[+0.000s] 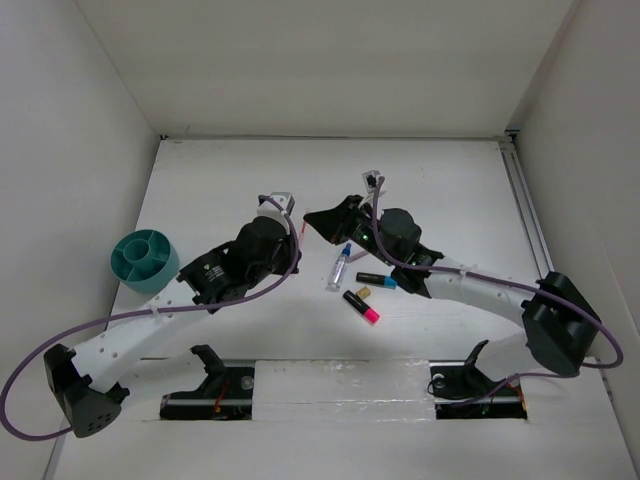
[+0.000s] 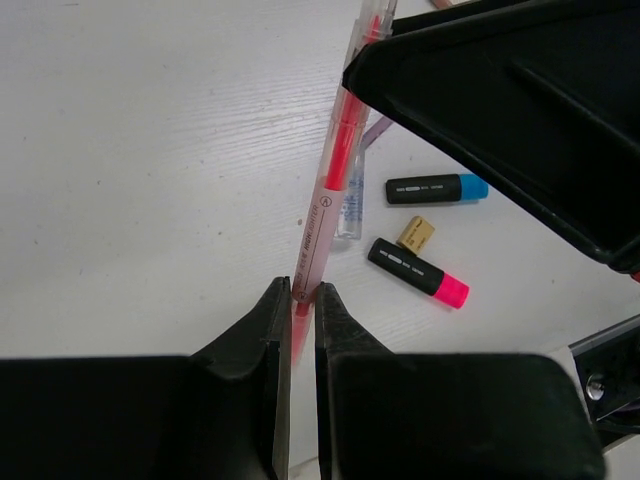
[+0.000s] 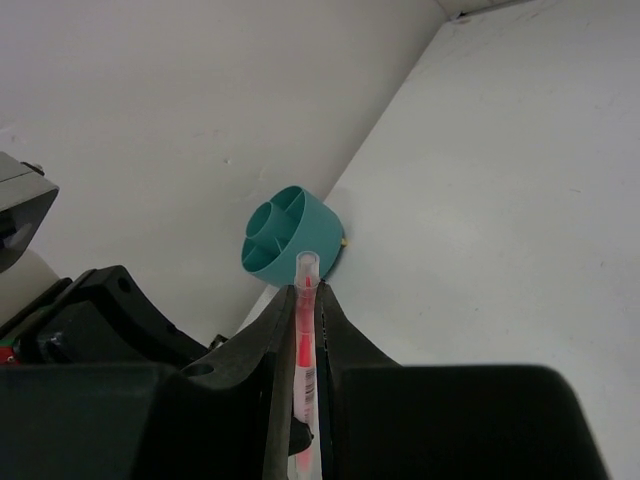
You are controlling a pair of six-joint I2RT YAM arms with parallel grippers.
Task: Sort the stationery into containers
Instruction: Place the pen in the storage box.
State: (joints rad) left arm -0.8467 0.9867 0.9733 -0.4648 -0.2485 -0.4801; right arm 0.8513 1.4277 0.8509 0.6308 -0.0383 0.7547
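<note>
**Two grippers, one pen**

The thin pink pen [image 2: 322, 205] is partly hidden: its upper stretch runs behind the right arm's black housing. The left gripper [image 2: 300, 292] pinches its lower end and the right gripper [image 3: 305, 292] clamps the other, both closed on it. It sits over the white table [image 1: 450, 190], well apart from the teal organizer [image 1: 145, 260]. Plain white walls surround the table.

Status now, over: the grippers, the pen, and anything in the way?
Both shut on thin pink pen: left gripper at one end, right gripper near the other. At far left, teal organizer. No loose item between.
</note>
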